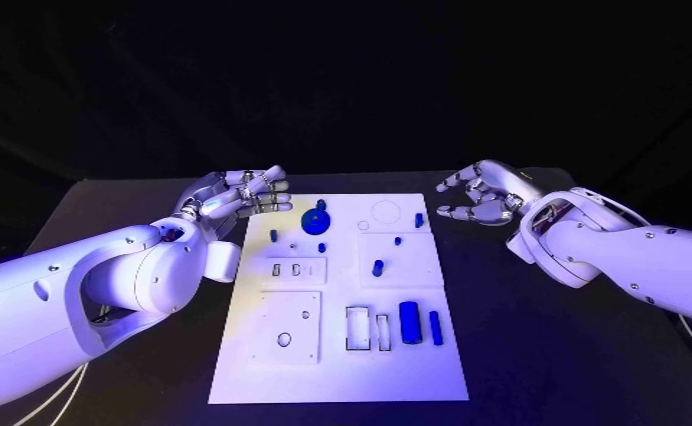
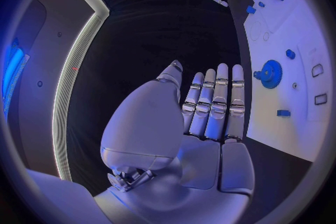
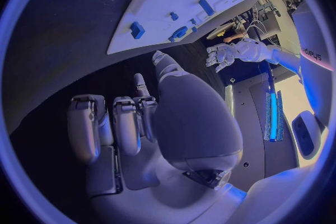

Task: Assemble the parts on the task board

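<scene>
The white task board [image 1: 340, 366] lies in the middle of the black table. At its far end lies a blue gear [image 1: 316, 218], also in the left wrist view [image 2: 269, 74]. Small blue pegs [image 1: 378, 268] are scattered over its middle, and a blue cylinder [image 1: 410, 321] lies beside a thin blue bar [image 1: 436, 327] nearer me. My left hand [image 1: 242, 193] hovers off the board's far left corner, fingers straight and together [image 2: 203, 117], holding nothing. My right hand [image 1: 483, 194] hangs off the far right corner, fingers loosely bent [image 3: 140, 129], holding nothing.
The board has several recesses: a round outline [image 1: 385, 212] at the far right, rectangular slots [image 1: 358, 328] near the cylinder, and a square plate with a hole [image 1: 284, 339] at the near left. Black table [image 1: 577, 346] surrounds the board on all sides.
</scene>
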You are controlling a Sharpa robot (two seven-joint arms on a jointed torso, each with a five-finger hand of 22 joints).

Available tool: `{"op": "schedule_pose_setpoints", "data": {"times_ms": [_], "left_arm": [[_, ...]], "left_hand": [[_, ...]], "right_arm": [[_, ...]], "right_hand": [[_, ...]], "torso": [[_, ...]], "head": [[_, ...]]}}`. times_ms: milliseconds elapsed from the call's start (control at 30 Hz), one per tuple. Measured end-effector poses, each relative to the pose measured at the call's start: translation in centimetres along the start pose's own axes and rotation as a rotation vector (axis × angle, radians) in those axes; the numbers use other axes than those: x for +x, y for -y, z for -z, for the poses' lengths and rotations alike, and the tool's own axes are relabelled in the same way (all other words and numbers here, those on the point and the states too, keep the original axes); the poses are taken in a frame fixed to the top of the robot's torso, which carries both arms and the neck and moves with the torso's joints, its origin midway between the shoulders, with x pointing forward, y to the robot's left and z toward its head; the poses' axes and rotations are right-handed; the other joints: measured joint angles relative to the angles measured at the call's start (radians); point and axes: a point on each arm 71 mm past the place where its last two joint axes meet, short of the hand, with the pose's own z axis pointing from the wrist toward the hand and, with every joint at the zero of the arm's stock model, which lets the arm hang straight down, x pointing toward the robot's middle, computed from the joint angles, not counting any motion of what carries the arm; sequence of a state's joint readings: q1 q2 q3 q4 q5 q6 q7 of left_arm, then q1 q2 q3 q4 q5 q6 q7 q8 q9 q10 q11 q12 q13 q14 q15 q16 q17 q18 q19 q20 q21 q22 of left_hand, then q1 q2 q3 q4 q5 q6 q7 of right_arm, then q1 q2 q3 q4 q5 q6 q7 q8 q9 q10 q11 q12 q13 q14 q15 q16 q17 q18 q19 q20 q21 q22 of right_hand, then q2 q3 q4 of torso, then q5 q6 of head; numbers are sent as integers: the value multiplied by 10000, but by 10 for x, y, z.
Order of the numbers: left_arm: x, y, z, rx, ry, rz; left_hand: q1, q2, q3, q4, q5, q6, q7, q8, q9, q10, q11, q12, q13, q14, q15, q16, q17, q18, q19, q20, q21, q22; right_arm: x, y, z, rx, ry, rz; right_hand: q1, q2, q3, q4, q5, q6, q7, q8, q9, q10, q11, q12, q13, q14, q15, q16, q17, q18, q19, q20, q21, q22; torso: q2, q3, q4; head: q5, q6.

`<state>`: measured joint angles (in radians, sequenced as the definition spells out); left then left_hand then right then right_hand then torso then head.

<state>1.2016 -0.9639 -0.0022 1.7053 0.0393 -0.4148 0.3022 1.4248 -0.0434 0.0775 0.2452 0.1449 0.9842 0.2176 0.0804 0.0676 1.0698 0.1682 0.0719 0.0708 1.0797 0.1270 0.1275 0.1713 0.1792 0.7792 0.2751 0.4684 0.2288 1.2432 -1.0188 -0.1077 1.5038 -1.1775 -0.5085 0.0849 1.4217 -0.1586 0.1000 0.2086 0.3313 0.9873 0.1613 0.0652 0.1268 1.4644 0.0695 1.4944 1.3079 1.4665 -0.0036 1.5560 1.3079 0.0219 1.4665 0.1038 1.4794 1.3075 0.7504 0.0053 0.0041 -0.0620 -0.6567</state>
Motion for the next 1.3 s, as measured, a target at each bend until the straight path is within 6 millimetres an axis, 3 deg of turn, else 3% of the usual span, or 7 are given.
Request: {"op": "schedule_pose_setpoints", "data": {"times_ms": [467, 833, 1167, 1300], "left_arm": [[2, -1, -1, -17, -68, 20], [4, -1, -1, -22, -125, 37], [4, -2, -1, -30, -130, 39], [4, -2, -1, -31, -131, 39]], "left_hand": [[0, 0, 0, 0, 0, 0, 0, 0, 0, 0, 0, 0, 0, 0, 0, 0, -2, -1, 0, 0, 0, -1], [0, 0, 0, 0, 0, 0, 0, 0, 0, 0, 0, 0, 0, 0, 0, 0, -2, -1, 0, 0, 0, -1], [0, 0, 0, 0, 0, 0, 0, 0, 0, 0, 0, 0, 0, 0, 0, 0, -3, 0, 0, 0, 0, -2], [0, 0, 34, -34, 0, 0, 0, 0, 0, 0, 0, 0, 0, 0, 0, 0, 9, 1, -37, -37, 0, 11]], "right_arm": [[32, 10, -18, 390, -603, 213], [44, 5, -27, 421, -815, 311], [46, 5, -30, 465, -819, 494], [47, 5, -31, 481, -823, 530]], "right_hand": [[-39, -39, -103, -41, 40, -269, 69, 0, -78, -3, 65, -77, -2, 0, 72, 34, -2, 1, -1, 72, -40, -2], [-39, -39, -103, -41, 80, -270, 70, 6, -81, -3, 65, -77, -3, 0, 71, 40, -3, 1, -1, 71, -40, -2], [63, 204, -59, -86, 80, 148, -59, 197, -26, -3, 65, -14, -4, 0, 71, 39, -4, 0, -1, 71, -40, 5], [63, 203, -31, -114, 37, 314, -115, 272, -2, -3, 65, -13, -4, 0, 71, 77, -4, 1, -1, 71, -40, 5]], "torso": [[26, 50, 31], [88, 62, 112], [92, 62, 109], [92, 62, 109]], "head": [[-97, -41], [-111, -57], [-75, -94], [-59, -109]]}}
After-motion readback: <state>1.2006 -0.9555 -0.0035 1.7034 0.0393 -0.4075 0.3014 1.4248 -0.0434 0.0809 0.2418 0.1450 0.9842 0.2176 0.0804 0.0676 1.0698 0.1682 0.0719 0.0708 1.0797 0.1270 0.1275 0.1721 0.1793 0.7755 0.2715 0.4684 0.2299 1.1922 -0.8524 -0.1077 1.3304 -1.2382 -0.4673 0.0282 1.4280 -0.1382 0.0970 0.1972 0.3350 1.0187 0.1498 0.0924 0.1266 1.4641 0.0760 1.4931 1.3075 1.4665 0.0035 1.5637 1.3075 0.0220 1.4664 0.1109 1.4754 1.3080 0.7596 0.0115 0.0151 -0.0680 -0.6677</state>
